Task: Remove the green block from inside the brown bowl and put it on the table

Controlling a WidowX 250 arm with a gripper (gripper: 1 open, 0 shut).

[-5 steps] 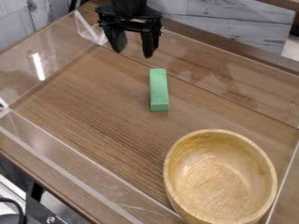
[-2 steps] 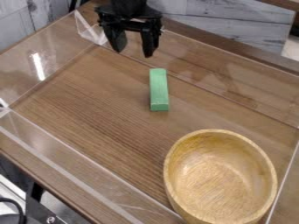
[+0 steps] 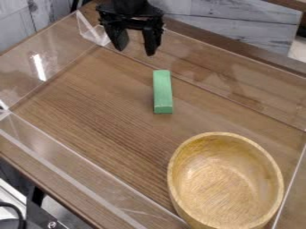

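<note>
Green and matte, the block [image 3: 163, 92] lies flat on the bare wood of the desk [image 3: 102, 121], outside the brown bowl [image 3: 225, 183] and well apart from it. From where I sit at the controls, I see it near the middle of the view, its long side running up and down the picture, with the bowl lower and to the right.

I have the pincer [image 3: 134, 50] above the block in the picture, near the far side of the desk. Its two dark fingers are spread, one to each side, with a gap between them, and I hold nothing in it. The fingertips point down toward the wood, and they are apart from the block. I cannot tell how high they hang over the surface.

Pale tan wood makes up the bowl, which stands upright with its thick rim facing up, close to the lower right corner of my view. I can look straight into it, and its inside is empty.

Clear walls [image 3: 38, 64] edge the desk on the left, catching a bright glint. Behind the far edge I make out greyish, wood-grained boards [image 3: 239, 25]. Down in the lower left corner, I see a dark cable [image 3: 12, 207].
</note>
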